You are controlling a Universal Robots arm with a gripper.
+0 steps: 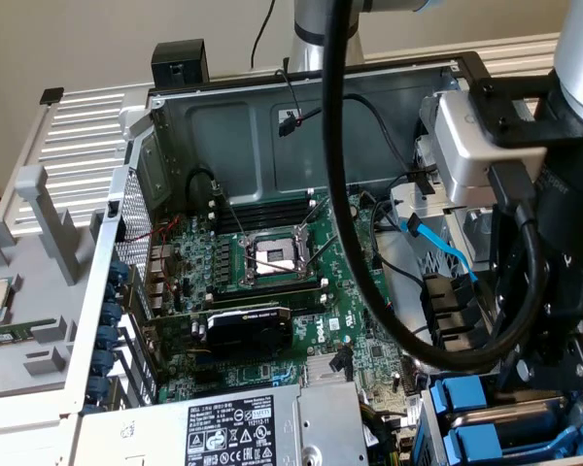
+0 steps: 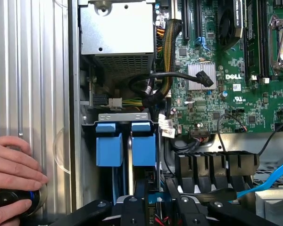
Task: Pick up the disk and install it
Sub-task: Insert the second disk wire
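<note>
Two alike bright blue drive carriers stand side by side in the drive bay at the case's corner, one (image 2: 108, 143) nearer the case wall and one (image 2: 144, 143) nearer the motherboard. Mostly their blue handles show. The metal bodies are mostly hidden and the labels fully, so I cannot tell which one is the disk. My gripper (image 2: 156, 187) hovers just short of the second carrier, in line with it, open with nothing held between its black fingers (image 2: 141, 193). In the exterior view the same blue carriers (image 1: 466, 400) sit at the lower right, below the arm's wrist (image 1: 554, 291).
A person's hand (image 2: 12, 181) rests on a round black knob outside the ribbed case wall (image 2: 33, 70). Close around the bay are the power supply (image 2: 117, 33), black cable bundles (image 2: 151, 89), a row of black connectors (image 2: 212, 165), a blue SATA cable (image 2: 269, 181) and the green motherboard (image 2: 236, 70).
</note>
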